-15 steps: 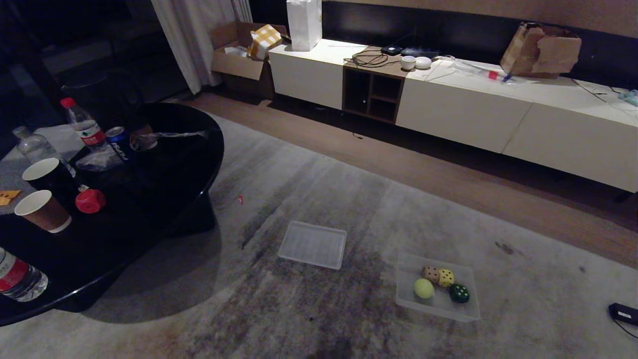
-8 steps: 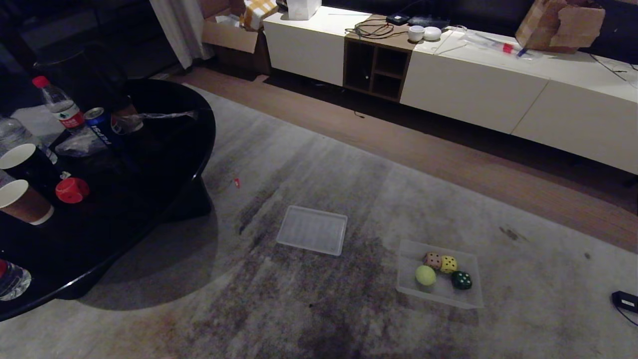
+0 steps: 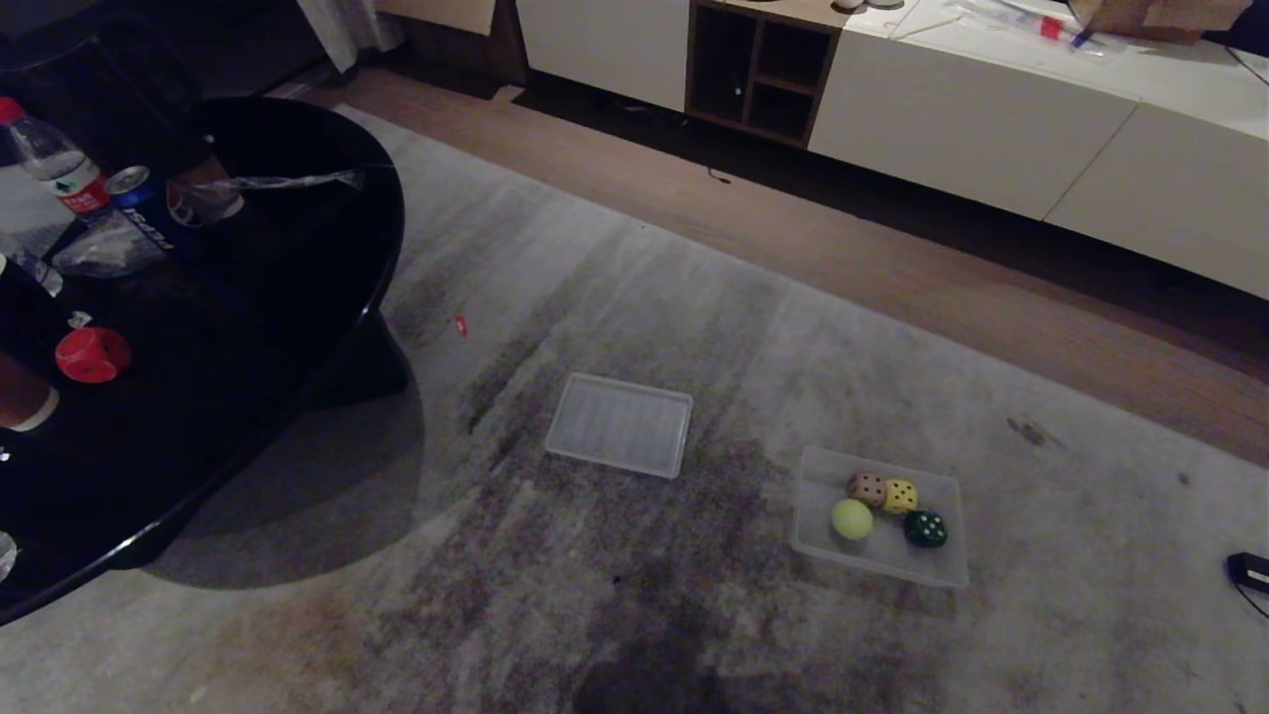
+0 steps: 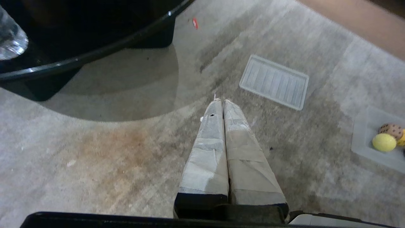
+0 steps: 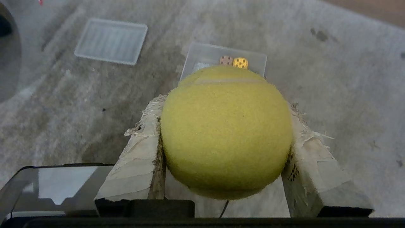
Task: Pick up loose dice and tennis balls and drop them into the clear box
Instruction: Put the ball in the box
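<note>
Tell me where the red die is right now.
The red die sits on the black round table at the head view's left edge, outside the clear box, near the blue can and the red-capped bottle.

The room is dimly lit. A large pale grey rug with dark streaks and a brownish stain covers most of the floor, and beyond it runs a strip of brown wooden flooring. Along the far side stands a long, low white cabinet with a wood-toned open cubby section set into it. On the left sits a round, glossy black worktop on a dark base, casting a wide shadow on the rug. The hem of a pale curtain hangs at the far left corner.
</note>
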### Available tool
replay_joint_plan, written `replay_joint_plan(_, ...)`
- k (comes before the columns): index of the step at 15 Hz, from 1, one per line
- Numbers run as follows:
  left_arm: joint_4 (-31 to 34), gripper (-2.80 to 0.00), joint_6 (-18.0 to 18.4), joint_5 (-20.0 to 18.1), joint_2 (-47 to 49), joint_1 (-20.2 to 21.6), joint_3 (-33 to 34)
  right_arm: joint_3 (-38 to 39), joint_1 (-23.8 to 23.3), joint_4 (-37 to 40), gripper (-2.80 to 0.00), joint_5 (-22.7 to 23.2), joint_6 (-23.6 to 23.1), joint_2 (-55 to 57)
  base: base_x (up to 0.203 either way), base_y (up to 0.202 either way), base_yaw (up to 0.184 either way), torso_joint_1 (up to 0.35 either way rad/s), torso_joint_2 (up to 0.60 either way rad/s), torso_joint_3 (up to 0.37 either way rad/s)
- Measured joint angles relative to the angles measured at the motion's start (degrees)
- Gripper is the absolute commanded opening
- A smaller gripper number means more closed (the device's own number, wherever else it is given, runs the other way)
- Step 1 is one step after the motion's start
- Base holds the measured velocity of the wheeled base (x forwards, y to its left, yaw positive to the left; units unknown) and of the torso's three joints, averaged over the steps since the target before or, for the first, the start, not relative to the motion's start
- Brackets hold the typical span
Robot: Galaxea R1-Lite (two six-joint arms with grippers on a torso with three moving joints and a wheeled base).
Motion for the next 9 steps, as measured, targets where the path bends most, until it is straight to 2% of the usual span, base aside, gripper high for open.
replay_joint_plan(9, 0.0, -2.8, 0.0, 0.0, 0.0, 0.0, 0.0, 0.0, 0.0, 0.0, -2.8, 0.0, 0.0, 0.1, 0.0, 0.0, 0.0, 0.002, 0.0, -0.196)
